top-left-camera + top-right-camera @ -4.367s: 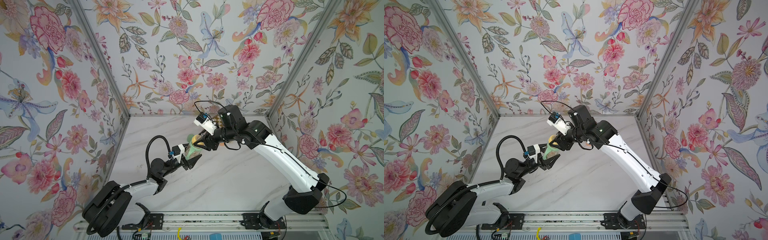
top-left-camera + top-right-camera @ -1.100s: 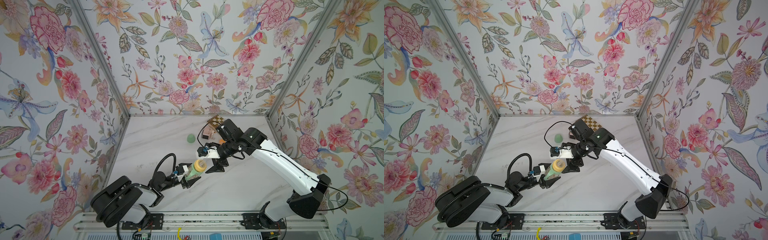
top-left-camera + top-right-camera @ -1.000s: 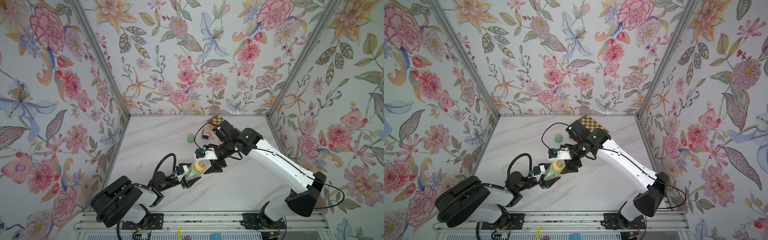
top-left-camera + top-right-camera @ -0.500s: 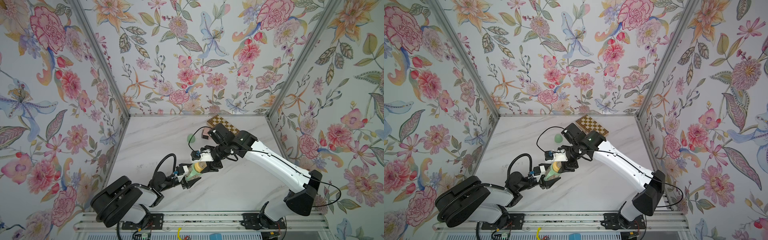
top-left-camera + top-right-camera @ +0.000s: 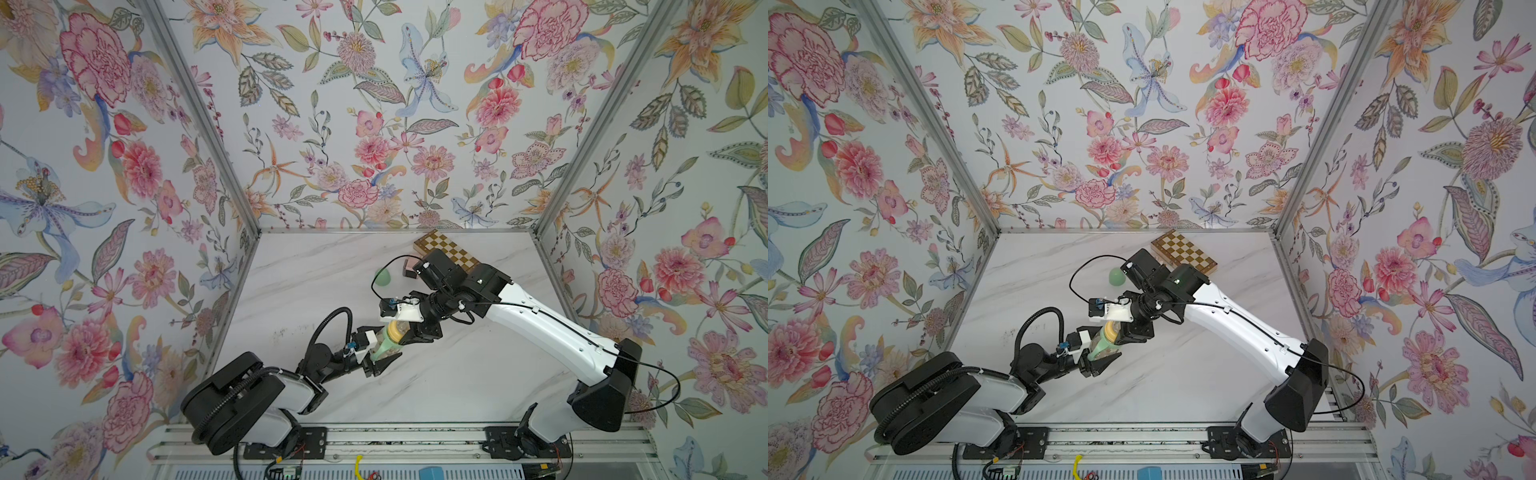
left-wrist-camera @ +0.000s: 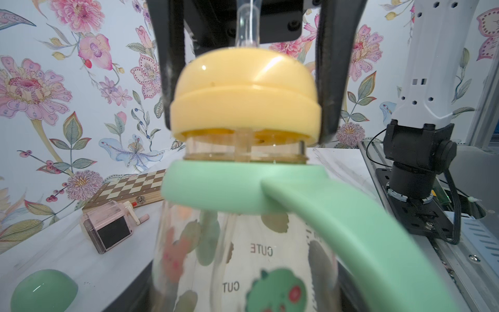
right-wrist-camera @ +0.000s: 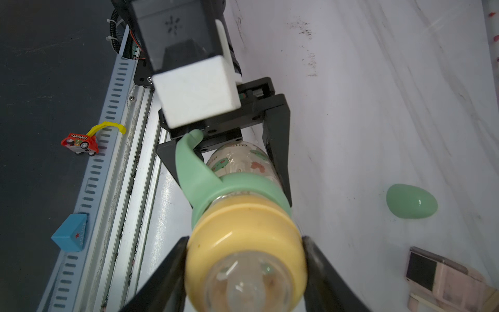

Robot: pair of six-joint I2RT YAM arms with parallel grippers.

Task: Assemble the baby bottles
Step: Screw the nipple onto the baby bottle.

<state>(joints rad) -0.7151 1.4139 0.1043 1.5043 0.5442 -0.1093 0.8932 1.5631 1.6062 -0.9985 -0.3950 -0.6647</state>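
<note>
The clear printed baby bottle (image 5: 384, 351) (image 5: 1100, 349) (image 6: 243, 256) is held tilted above the table, my left gripper (image 5: 382, 356) (image 7: 237, 189) shut on its body. A mint-green two-handled collar (image 6: 243, 189) (image 7: 243, 186) sits on its neck. The yellow nipple ring (image 5: 395, 331) (image 6: 245, 102) (image 7: 243, 235) sits on the mouth with a thin gap below it. My right gripper (image 5: 401, 332) (image 5: 1116, 332) (image 7: 244, 264) grips that ring, a finger (image 6: 170, 67) pressed on each side. The mint-green dome cap (image 5: 383, 276) (image 5: 1116, 276) (image 7: 411, 201) lies loose on the table behind.
A pink-and-black boxy item (image 6: 108, 229) (image 7: 432, 272) lies near the cap, and a folded chessboard (image 5: 449, 249) (image 5: 1183, 251) lies at the back. A toy car (image 7: 79, 143) and a blue block (image 7: 71, 233) lie on the blue ledge beyond the front rail.
My right gripper has moved left and down over the bottle's top and narrowed onto the yellow nipple ring. The left gripper has brought the bottle lower and nearer the front.
</note>
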